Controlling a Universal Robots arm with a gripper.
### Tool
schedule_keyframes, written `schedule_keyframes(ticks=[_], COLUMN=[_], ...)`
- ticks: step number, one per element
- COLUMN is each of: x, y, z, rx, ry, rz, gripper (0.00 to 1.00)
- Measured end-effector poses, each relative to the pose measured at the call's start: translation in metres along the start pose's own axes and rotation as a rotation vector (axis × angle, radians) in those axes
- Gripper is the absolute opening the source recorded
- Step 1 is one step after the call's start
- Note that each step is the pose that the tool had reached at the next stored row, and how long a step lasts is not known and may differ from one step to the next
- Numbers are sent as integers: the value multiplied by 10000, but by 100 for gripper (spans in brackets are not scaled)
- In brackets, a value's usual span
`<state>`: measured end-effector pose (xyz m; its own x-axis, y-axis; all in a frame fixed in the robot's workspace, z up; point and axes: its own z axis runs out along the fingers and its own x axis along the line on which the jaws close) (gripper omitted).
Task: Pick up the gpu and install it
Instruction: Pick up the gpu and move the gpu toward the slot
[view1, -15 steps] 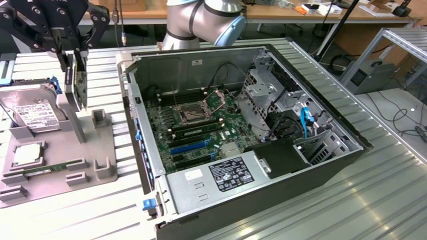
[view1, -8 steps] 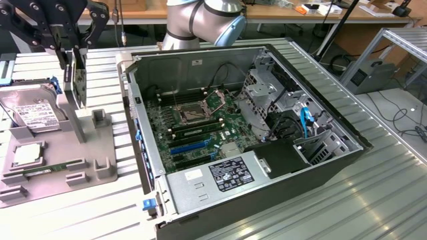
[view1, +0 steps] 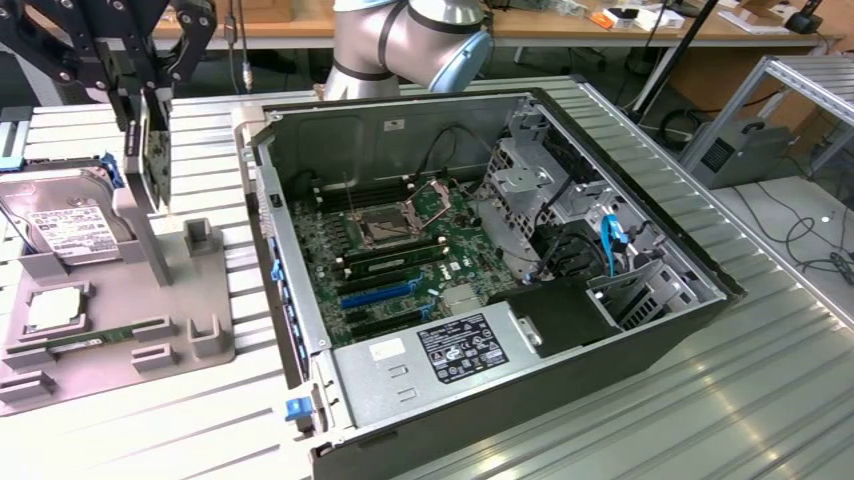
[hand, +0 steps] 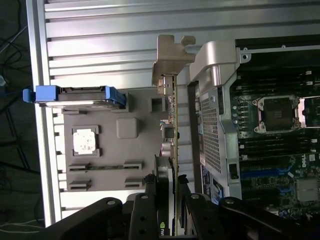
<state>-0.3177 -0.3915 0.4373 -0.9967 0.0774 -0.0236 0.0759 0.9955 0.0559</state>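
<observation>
The gpu (view1: 154, 160) is a thin dark card hanging upright above the grey fixture tray (view1: 160, 300), at the exterior view's left of the open computer case (view1: 287, 290). My gripper (view1: 144, 92) is shut on the card's top edge. In the wrist view the gpu (hand: 173, 125) appears edge-on, its silver bracket (hand: 170, 55) at the far end, and the gripper (hand: 168, 192) clamps it between two black fingers (hand: 150, 200). The card hangs over the tray, short of the case wall (hand: 215, 115).
The case lies open with its motherboard (view1: 400, 250), blue expansion slots (view1: 380, 295) and power supply (view1: 454, 345) exposed. The tray holds a hard drive (view1: 60, 225) with blue rails, a processor chip (view1: 54, 310) and a memory stick (view1: 80, 345). Ribbed metal table (view1: 694, 400) surrounds everything.
</observation>
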Motion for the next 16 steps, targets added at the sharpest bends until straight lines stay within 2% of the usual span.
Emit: schedule_keyframes(ticks=[7, 16], x=[-2, -5], y=[4, 4], z=[-70, -72], rx=[-15, -14], ry=[1, 3], rz=[1, 0], gripper=[27, 27])
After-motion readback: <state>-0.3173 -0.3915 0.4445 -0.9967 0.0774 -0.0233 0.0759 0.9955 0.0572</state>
